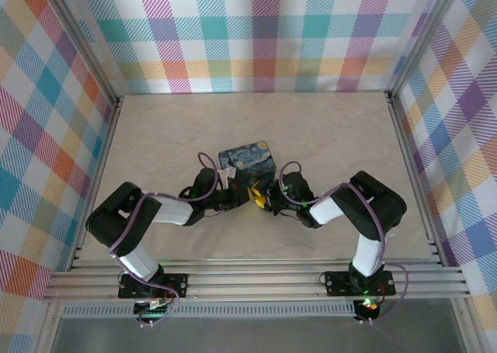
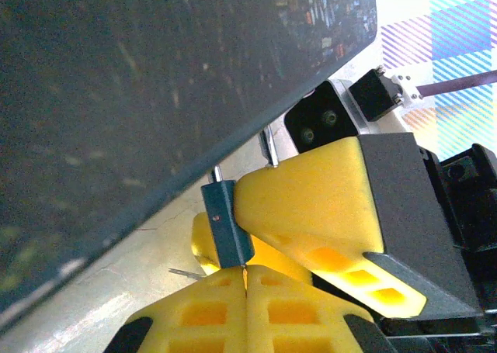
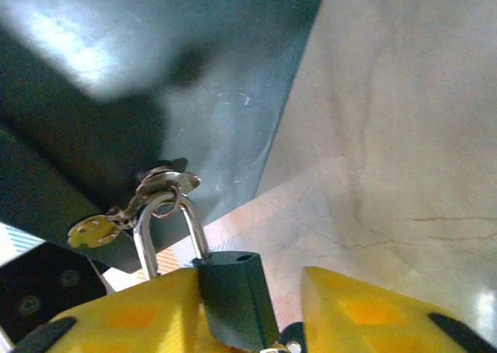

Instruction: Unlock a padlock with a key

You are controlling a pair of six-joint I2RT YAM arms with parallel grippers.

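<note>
Top external: high overhead, looking down on tin.
Wrist views: close against tin, sharing padlock.

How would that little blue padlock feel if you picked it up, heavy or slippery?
Probably dense for its size: the padlock has a solid-looking body and a metal shackle. Likely slippery, as its faces look smooth. The key is at the keyhole in the padlock's bottom end.
</note>
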